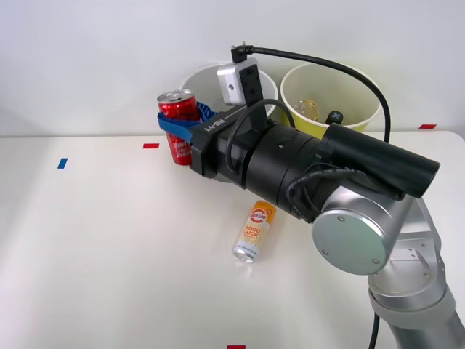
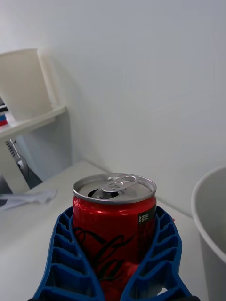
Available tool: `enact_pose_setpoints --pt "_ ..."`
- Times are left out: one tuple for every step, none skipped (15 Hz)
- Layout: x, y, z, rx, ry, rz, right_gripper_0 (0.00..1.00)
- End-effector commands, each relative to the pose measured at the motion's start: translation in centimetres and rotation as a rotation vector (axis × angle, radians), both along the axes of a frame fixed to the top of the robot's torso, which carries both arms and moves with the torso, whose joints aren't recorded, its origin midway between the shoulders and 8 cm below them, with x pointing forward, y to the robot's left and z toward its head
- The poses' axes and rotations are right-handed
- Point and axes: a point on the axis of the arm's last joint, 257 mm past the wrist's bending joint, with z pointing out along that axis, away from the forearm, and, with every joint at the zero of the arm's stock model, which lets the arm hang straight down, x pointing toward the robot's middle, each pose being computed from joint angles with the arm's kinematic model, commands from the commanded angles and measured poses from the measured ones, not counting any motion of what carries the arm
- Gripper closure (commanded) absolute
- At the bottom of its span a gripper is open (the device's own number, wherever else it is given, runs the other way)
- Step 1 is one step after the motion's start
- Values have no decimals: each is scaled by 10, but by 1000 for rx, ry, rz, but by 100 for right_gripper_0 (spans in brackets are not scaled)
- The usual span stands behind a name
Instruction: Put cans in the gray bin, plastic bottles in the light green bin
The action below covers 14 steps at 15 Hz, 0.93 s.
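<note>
Gripping the red can [image 1: 178, 116] upright: right gripper [image 1: 185, 125] has its blue ribbed fingers [image 2: 70, 254] wrapped round both sides of the can body, silver top with pull tab facing up and already opened; can sits clear of the worktop [image 1: 109, 254], held just in front of and to the left of the gray bin [image 1: 207, 78], whose white rim is partly hidden behind the wrist camera block; in the wrist view the bin wall [image 2: 209, 225] stands just beside the can; light green bin [image 1: 330, 91] is to the right of the gray one, touching or nearly so, with a clear amber-tinted bottle [image 1: 306, 109] and a black-capped bottle [image 1: 335, 116] inside it; orange-and-white can [image 1: 253, 231] lies on its side on the worktop, below the forearm, well apart from both bins, silver end pointing toward the robot; small red and blue tape marks on the worktop.
</note>
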Motion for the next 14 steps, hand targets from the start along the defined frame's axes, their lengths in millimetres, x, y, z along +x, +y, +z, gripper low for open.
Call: enact_pose_setpoints --pt "44 -3 23 83 -41 -70 100" --pt "54 -5 28 85 -46 -85 100" --pt "65 -8 33 82 -53 -103 100" --pt "75 -10 35 77 -56 -121 100" --pt "88 -13 38 56 -78 -158 100" --pt "98 -14 39 40 -88 -185 100" --pt "109 -16 38 31 -88 -211 100" --pt "121 -16 35 27 -92 -238 100" --pt "131 -14 33 26 -94 -255 100" --pt "140 -13 31 27 -95 -273 100" --pt "154 -15 28 23 -94 -293 100" --pt "164 -18 25 18 -91 -308 100" --pt "173 -22 24 10 -93 -325 100" --pt "180 -24 26 3 -95 -335 100"
